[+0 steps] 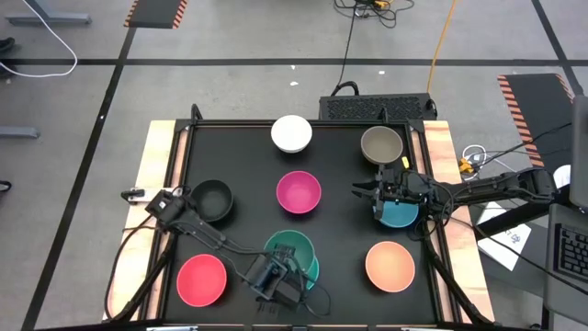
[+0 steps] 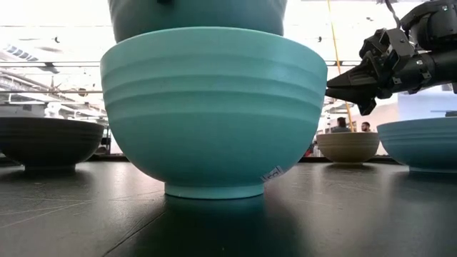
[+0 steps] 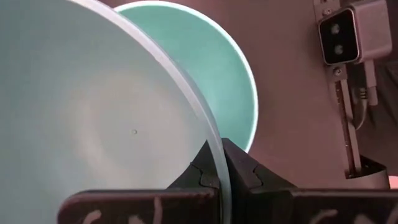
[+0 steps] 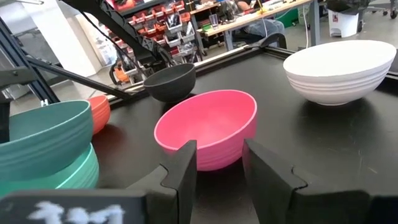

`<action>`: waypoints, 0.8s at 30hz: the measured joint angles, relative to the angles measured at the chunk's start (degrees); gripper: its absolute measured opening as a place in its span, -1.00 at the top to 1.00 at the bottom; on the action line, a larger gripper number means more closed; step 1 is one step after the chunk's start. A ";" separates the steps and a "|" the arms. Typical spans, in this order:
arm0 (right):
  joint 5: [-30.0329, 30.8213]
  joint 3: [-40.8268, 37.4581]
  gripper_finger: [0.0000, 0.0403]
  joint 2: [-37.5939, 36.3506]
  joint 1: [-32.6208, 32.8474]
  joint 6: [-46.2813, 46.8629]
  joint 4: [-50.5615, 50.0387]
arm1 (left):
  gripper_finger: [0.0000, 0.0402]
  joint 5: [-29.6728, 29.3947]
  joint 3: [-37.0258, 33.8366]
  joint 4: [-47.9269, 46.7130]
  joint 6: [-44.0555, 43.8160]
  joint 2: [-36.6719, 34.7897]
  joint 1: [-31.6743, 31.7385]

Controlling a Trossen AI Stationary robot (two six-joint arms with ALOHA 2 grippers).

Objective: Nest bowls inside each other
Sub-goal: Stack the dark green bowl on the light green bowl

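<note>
1. The left claw (image 1: 273, 273), at the lower middle of the high view, pinches the rim of the dark green bowl (image 1: 288, 247)
2. That bowl sits mouth up, a bit tilted, in the turquoise bowl (image 2: 214, 107) on the bench (image 1: 248, 175)
3. To do this well, I think the claw should lower the bowl until it sits flat, then let go gently
4. The right claw (image 1: 360, 191), at the right middle, is spread wide and holds nothing. It hangs by the blue bowl (image 1: 401, 214) and points at the magenta bowl (image 1: 299, 192)
5. Round bowls have no long side
</note>
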 joint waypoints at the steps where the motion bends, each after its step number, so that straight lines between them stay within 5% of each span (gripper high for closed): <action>1: 0.02 0.00 0.40 -0.02 -0.02 -0.10 0.10 | 1.00 -0.03 -0.03 0.00 -0.31 0.08 -0.30; 24: 0.02 0.00 0.40 -0.07 -0.02 0.04 0.06 | 1.00 1.69 -0.07 5.03 1.20 5.06 -0.96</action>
